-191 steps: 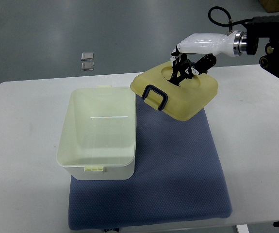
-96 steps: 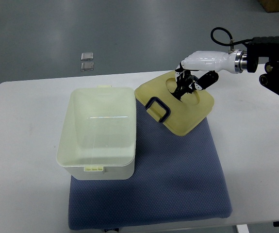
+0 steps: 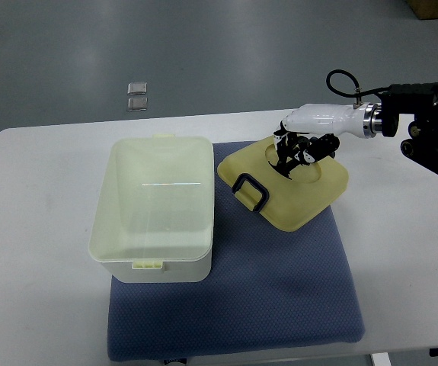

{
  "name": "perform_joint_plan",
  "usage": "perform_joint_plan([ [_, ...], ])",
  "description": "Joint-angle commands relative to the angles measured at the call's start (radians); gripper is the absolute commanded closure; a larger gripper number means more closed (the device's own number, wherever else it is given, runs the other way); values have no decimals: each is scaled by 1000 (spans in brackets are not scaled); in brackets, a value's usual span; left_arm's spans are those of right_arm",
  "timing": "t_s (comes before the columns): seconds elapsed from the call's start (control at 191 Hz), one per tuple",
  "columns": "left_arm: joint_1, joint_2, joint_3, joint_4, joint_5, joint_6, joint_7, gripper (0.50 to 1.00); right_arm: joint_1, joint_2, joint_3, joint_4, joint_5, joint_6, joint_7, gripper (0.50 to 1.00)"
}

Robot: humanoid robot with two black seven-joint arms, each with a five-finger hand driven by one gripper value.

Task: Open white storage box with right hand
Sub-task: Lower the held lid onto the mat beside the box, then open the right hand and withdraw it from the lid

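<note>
The white storage box (image 3: 156,207) stands open on the left part of the blue mat (image 3: 279,290), its cavity empty so far as can be seen; its lid (image 3: 283,183) is held above the mat just to the right of it, top face up, dark handle (image 3: 249,191) towards the box; the right hand (image 3: 301,146) is lowering the lid by its far recess, dark fingers (image 3: 287,152) curled down into it and gripping the lid there

Judgement: the lid is off and the step in hand is setting it down and letting go; to do this well, the lid should be seated flat on the mat before release, clear of the box rim, the fingers spread fully and drawn straight up out of the recess so as not to drag or tip the lid; the lid's far right corner hangs near the mat's edge, so no sideways push is advisable

Not determinable: the fingertips are hidden inside the recess; how far the lid's near edge is above the mat is unclear; the right arm is cut off at the picture's right edge; the left hand is not in view; two small grey objects (image 3: 137,96) on the floor beyond the bench (image 3: 36,229) are too small to identify
</note>
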Motion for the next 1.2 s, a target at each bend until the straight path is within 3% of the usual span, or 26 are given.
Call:
perform_joint_plan([
  [0.0, 0, 0, 0, 0, 0, 0, 0, 500, 0, 6, -22, 0, 2, -7, 0, 1000],
  [0.576, 0, 0, 0, 0, 0, 0, 0, 500, -3, 37, -30, 97, 6, -20, 0, 1000],
  [0.932, 0, 0, 0, 0, 0, 0, 0, 500, -17, 55, -42, 101, 3, -20, 0, 1000],
  [1.016, 0, 0, 0, 0, 0, 0, 0, 500, -22, 55, -42, 98, 6, -13, 0, 918],
  [1.141, 0, 0, 0, 0, 0, 0, 0, 500, -28, 54, -42, 95, 20, -10, 0, 667],
  [1.194, 0, 0, 0, 0, 0, 0, 0, 500, -30, 54, -42, 95, 21, -10, 0, 642],
])
